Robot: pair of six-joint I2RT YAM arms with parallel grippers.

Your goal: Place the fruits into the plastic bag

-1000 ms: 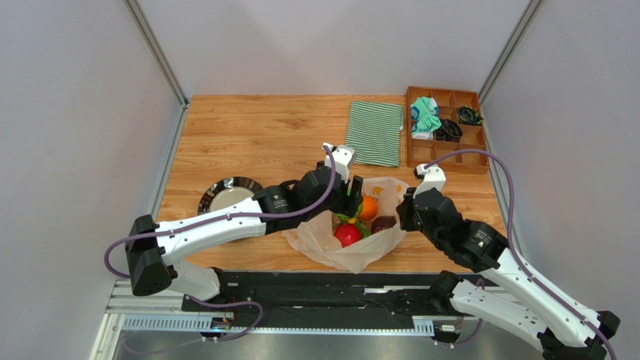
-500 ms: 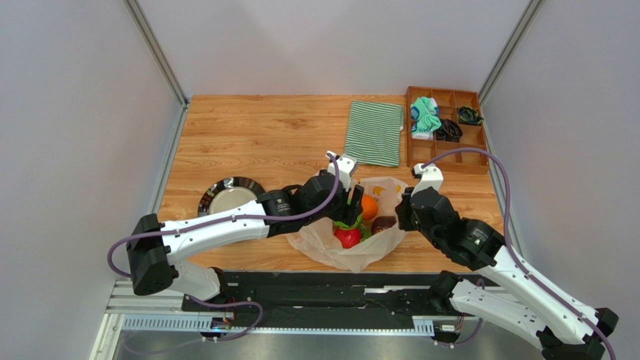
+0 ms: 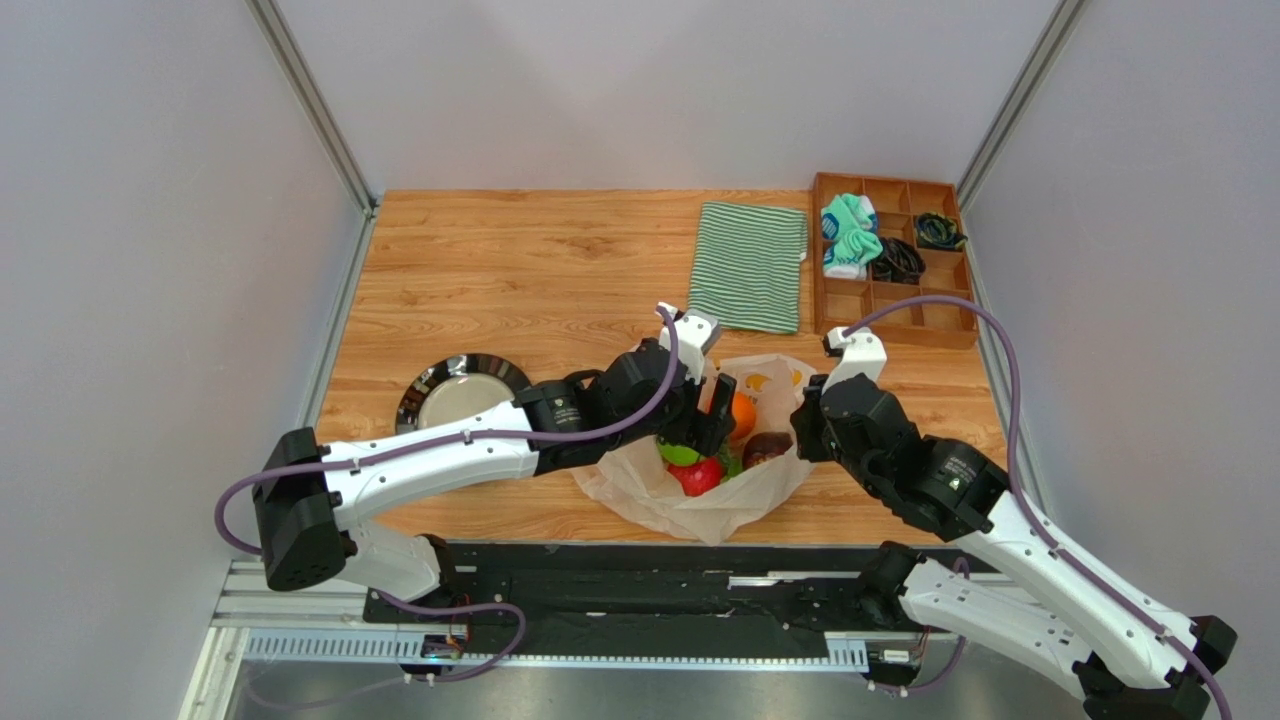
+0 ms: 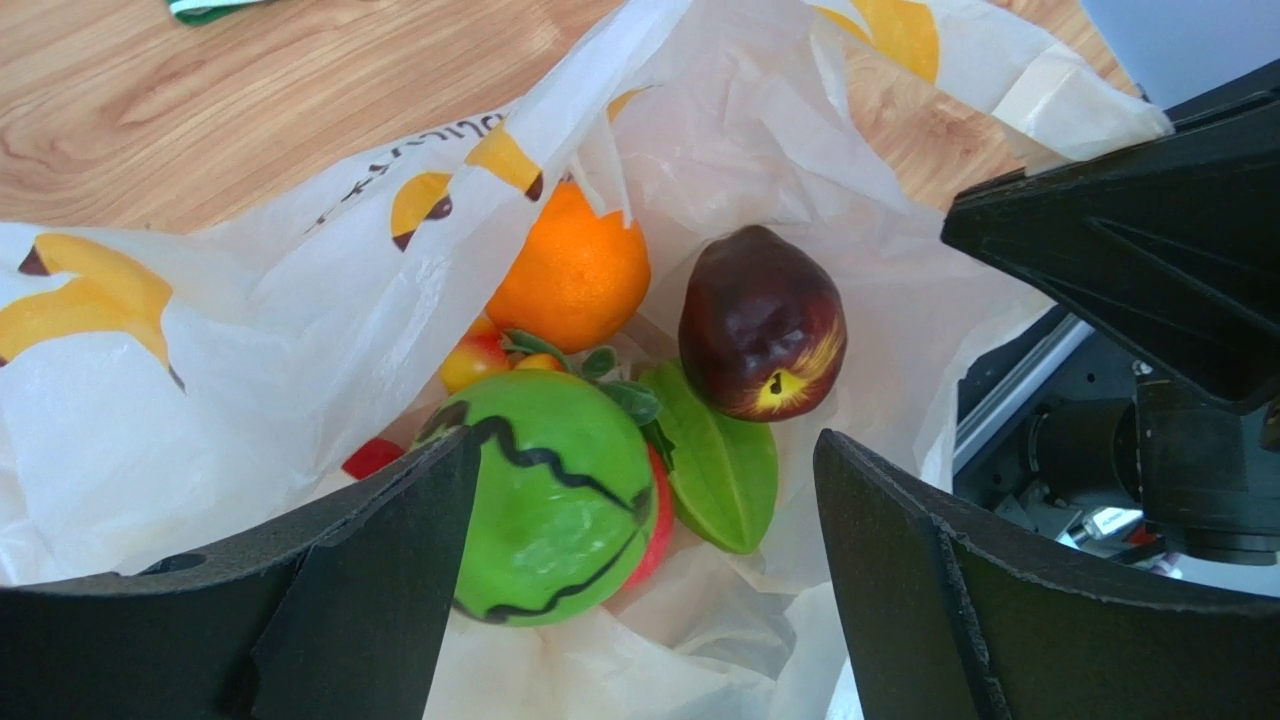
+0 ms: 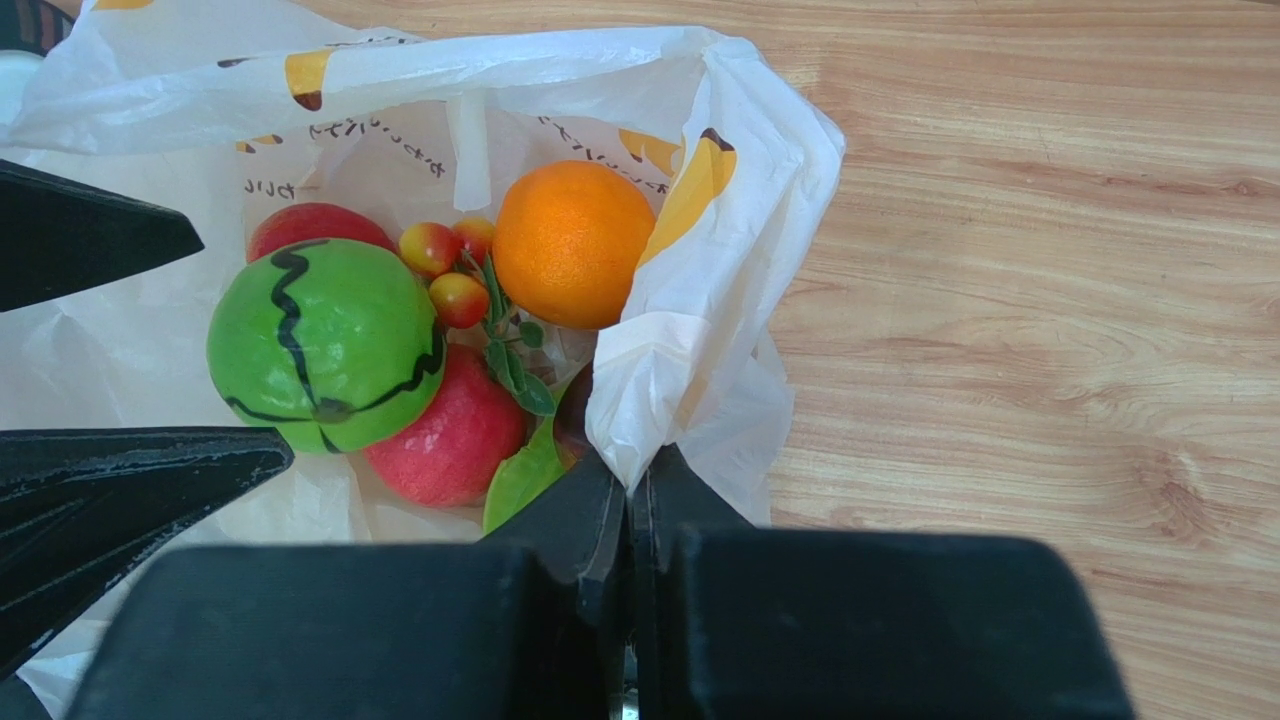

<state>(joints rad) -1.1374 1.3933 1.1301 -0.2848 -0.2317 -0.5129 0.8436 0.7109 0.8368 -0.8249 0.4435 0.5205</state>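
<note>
I see my left gripper (image 4: 646, 450) spread wide, gripping nothing, straddling the round green black-striped toy fruit (image 4: 553, 495) lying inside the crinkly whitish banana-printed plastic bag (image 4: 196, 390), near centre; my right gripper (image 5: 628, 503) is clamped on the bag's right rim.

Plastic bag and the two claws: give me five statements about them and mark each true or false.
1. The green round fruit lies inside the plastic bag. True.
2. The right claw is open and clear of the bag. False: it is shut on the bag's rim.
3. The left claw is open above the fruit in the bag. True.
4. The orange lies outside the bag. False: it sits in the bag beside the other fruit.
5. The striped cloth covers the bag. False: it lies flat farther back on the table, apart from the bag.
</note>
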